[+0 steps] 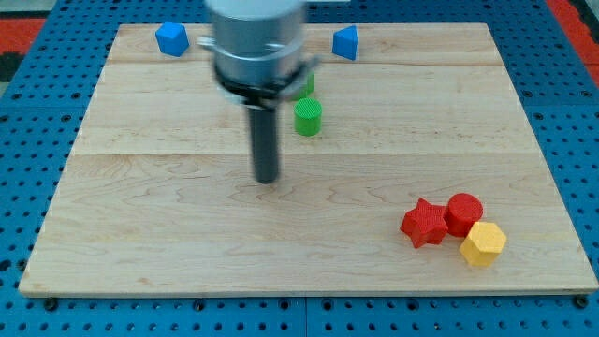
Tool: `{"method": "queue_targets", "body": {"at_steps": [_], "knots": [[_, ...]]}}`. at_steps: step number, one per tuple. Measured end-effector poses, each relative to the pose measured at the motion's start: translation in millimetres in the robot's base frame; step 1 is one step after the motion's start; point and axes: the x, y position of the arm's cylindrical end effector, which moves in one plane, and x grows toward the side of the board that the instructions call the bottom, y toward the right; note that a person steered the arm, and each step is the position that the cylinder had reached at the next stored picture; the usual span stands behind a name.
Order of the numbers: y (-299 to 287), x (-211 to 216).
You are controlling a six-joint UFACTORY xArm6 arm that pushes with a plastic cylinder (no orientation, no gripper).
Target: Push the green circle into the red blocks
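Observation:
A green circle [308,116] stands on the wooden board, in the upper middle of the view. A second green block [306,84] sits just above it, mostly hidden behind the arm. A red star [424,223] and a red circle [463,212] touch each other at the lower right. My tip [268,179] rests on the board to the lower left of the green circle, a short gap away from it and far from the red blocks.
A yellow hexagon [483,243] touches the red blocks at their lower right. A blue block [172,39] sits at the top left and another blue block [345,42] at the top, near the board's [140,215] upper edge.

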Motion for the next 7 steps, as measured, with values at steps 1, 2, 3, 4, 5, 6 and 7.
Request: {"method": "queue_targets", "body": {"at_steps": [1,2,3,4,5,6,7], "knots": [[-52,-56],[-33,-115],[44,-96],[114,-87],[107,-110],[132,-91],[177,-20]]}}
